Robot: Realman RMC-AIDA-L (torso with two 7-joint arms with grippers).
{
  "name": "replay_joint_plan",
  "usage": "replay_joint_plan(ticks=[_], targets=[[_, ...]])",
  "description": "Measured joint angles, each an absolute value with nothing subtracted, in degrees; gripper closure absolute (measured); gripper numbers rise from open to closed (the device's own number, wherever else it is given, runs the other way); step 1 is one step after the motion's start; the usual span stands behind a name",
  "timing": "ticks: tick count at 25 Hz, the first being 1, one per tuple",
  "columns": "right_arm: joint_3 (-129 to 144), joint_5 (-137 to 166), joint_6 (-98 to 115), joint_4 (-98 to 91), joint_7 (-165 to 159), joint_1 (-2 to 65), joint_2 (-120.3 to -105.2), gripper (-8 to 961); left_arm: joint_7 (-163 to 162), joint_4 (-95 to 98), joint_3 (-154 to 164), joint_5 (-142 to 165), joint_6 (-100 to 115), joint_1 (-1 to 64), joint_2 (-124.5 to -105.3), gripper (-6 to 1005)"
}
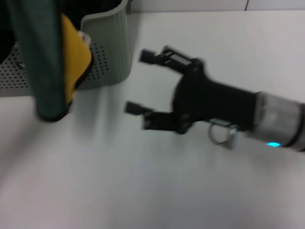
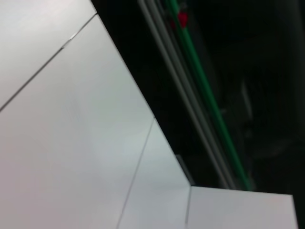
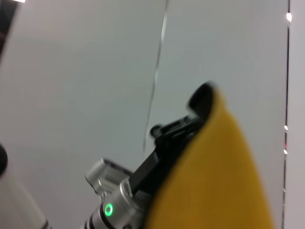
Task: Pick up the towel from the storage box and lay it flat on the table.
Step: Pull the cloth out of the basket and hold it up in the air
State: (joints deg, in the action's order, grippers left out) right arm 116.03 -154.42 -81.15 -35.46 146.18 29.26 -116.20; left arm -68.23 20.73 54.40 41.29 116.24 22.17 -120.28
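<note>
Our right gripper hovers spread and empty over the table; leftward the towel hangs vertical, out of the storage box, apparently gripped by our left gripper.

One towel hangs just beside one box on one table, with two grippers in view: the right gripper near the box, the left gripper at the towel.
</note>
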Motion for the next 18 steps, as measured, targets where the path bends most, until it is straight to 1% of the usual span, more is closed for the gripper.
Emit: replay_joint_plan(ticks=[4, 9, 14, 18], targets=[[122.99, -159.11, -72.01, -40.3, 153.68, 28.76, -116.19, 248, -61.18, 13.34, 54.54, 41.73, 116.22, 26.01, -120.33, 966], [123.08, -159.21, -64.7, -44.08, 154.18, 28.27, -116.18, 254, -58.13, 8.42, 56.0, 41.82, 116.2, 29.57, -120.55, 967], [121.49, -159.32, -63.36, -44.44, 154.1, 27.76, -116.19, 260, -58.03, 8.52, 58.3, 41.63, 116.2, 30.11, -120.61, 967], [120.98, -159.36, -63.95, -44.97, 154.21, 26.13, -116.19, 265, -57.75, 8.5, 58.16, 41.36, 116.21, 29.67, -120.64, 967]])
